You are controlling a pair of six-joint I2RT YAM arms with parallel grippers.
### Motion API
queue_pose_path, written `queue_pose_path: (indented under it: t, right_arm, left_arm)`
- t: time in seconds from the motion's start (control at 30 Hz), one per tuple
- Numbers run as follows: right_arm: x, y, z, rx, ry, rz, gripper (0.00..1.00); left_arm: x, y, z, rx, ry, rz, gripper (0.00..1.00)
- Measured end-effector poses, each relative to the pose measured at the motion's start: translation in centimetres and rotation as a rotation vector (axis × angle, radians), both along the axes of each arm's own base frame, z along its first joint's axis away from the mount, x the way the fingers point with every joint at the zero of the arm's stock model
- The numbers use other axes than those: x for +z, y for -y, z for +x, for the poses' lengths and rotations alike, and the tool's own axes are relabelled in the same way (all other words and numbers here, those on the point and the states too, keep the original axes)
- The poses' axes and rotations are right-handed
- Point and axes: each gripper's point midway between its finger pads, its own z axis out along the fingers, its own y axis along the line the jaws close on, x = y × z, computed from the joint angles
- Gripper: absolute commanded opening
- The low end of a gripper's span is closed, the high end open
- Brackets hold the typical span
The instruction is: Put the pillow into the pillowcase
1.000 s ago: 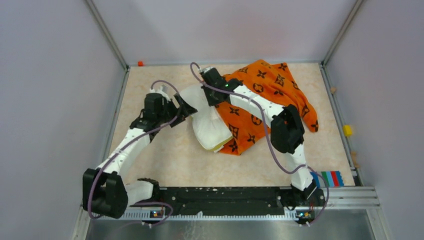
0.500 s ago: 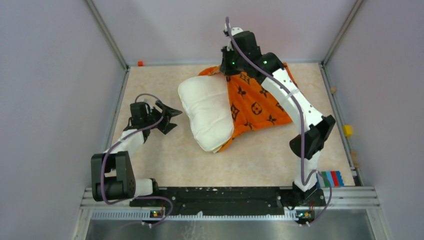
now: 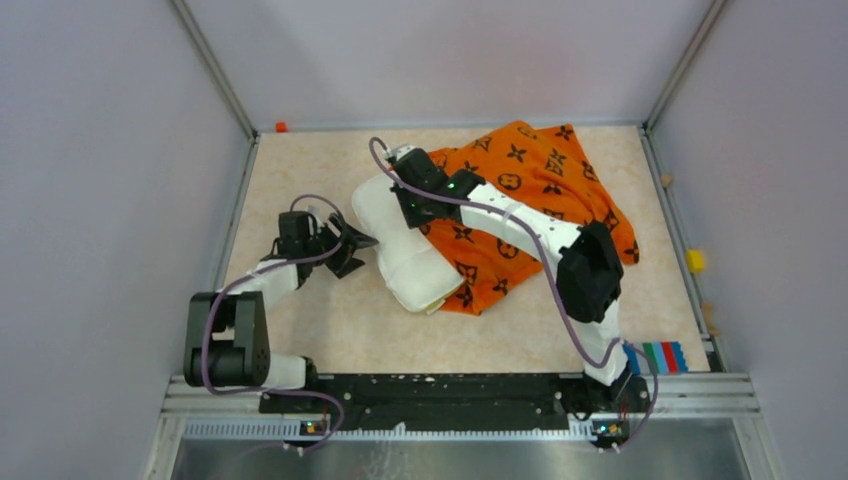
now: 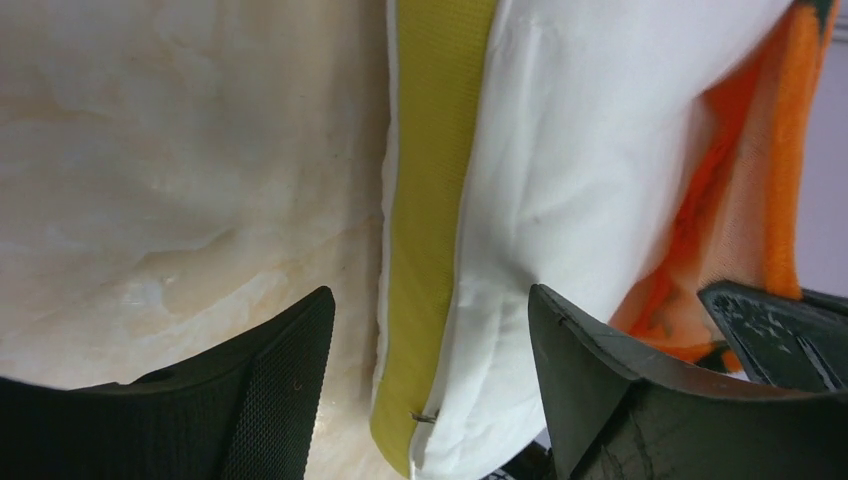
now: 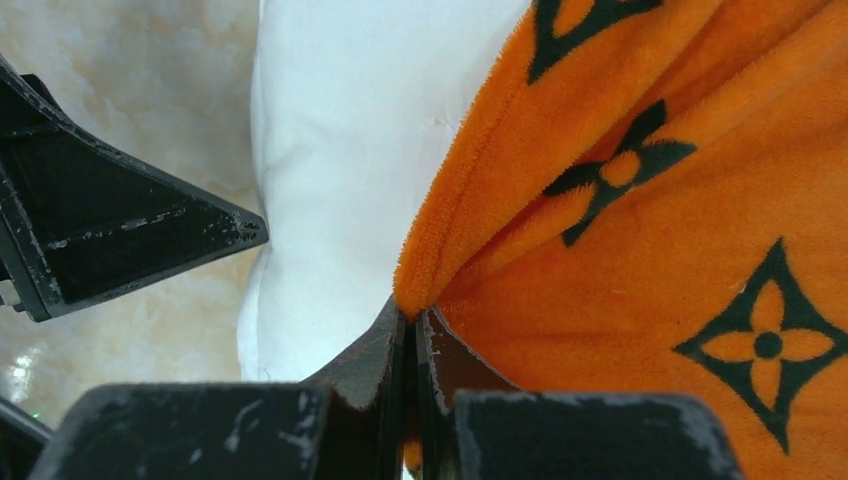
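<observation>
My right gripper point(image 5: 410, 322) is pinched tight on the pillowcase point(image 5: 650, 250) hem. My left gripper point(image 4: 430, 305) stands apart, straddling the pillow point(image 4: 560, 150) edge, perhaps not touching. The pillow lies partly inside the pillowcase on the worktop point(image 3: 330, 320).

We see the pillow point(image 3: 400, 255) white, with an olive-yellow band along its edge. The pillowcase point(image 3: 530, 180) is bright orange, printed in black with flowers, four-point stars and ringed blooms. Our counter point(image 3: 320, 310) is beige with pale marbled veining. The left claw point(image 4: 430, 300) and the right claw point(image 5: 410, 320) are both black.
</observation>
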Motion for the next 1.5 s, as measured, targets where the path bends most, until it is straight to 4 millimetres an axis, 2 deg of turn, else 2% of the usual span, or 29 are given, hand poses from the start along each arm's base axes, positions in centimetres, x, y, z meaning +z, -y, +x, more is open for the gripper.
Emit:
queue_pose_path:
  t: [0.07,0.17,0.23,0.3,0.37,0.43,0.53,0.6,0.8,0.9,1.0,1.1,1.2,1.27,1.33,1.5]
  right_arm:
    - [0.2,-0.2,-0.2,0.003,0.017,-0.017,0.0]
    - [2.8,-0.5,0.4,-0.004,0.056,-0.019,0.0]
    - [6.7,-0.3,1.8,-0.033,0.103,0.02,0.0]
    - [11.5,0.5,3.3,-0.067,0.157,0.092,0.0]
    - [15.7,2.5,5.1,-0.116,0.211,0.157,0.0]
    - [18.5,5.4,6.5,-0.171,0.24,0.196,0.0]
    - [20.1,8.9,7.6,-0.233,0.239,0.22,0.0]
    - [20.6,10.1,7.5,-0.248,0.23,0.228,0.0]
    - [22.4,11.6,6.5,-0.253,0.227,0.267,0.0]
    - [24.0,13.4,6.7,-0.282,0.245,0.292,0.0]
    - [25.7,14.6,6.6,-0.304,0.272,0.324,0.0]
    - [27.3,15.1,5.8,-0.307,0.286,0.364,0.0]
    - [28.6,15.1,4.6,-0.29,0.289,0.405,0.0]
    - [29.2,15.2,4.1,-0.283,0.291,0.424,0.0]
    - [29.8,15.3,3.7,-0.282,0.296,0.44,0.0]
    - [30.9,15.8,3.3,-0.282,0.299,0.476,0.0]
  left_arm:
    - [-0.5,-0.3,-0.4,0.004,-0.009,0.031,0.8]
    - [-0.1,-1.2,-0.6,0.033,0.003,0.071,0.8]
    - [0.7,-1.8,-0.7,0.055,0.028,0.09,0.77]
    - [1.7,-2.3,-0.8,0.081,0.054,0.109,0.74]
    - [2.9,-3.2,-0.9,0.131,0.084,0.137,0.72]
    - [4.4,-4.0,-1.0,0.188,0.119,0.156,0.7]
    - [5.5,-5.3,-1.2,0.278,0.152,0.166,0.67]
    - [5.2,-5.7,-1.3,0.31,0.139,0.161,0.64]
    - [-0.3,-5.4,-3.7,0.355,-0.032,0.101,0.62]
    - [-1.4,-4.6,-4.3,0.341,-0.055,0.047,0.69]
    - [-1.1,-3.3,-3.3,0.295,-0.024,-0.036,0.72]
    - [-2.2,-1.3,-2.1,0.212,-0.048,-0.117,0.77]
    - [-3.0,2.3,-1.3,0.093,-0.05,-0.206,0.83]
    - [-2.4,5.0,-1.0,0.013,-0.019,-0.269,0.88]
    - [-1.0,7.4,-0.8,-0.057,0.045,-0.328,0.89]
    - [3.2,10.7,-1.1,-0.175,0.216,-0.426,0.86]
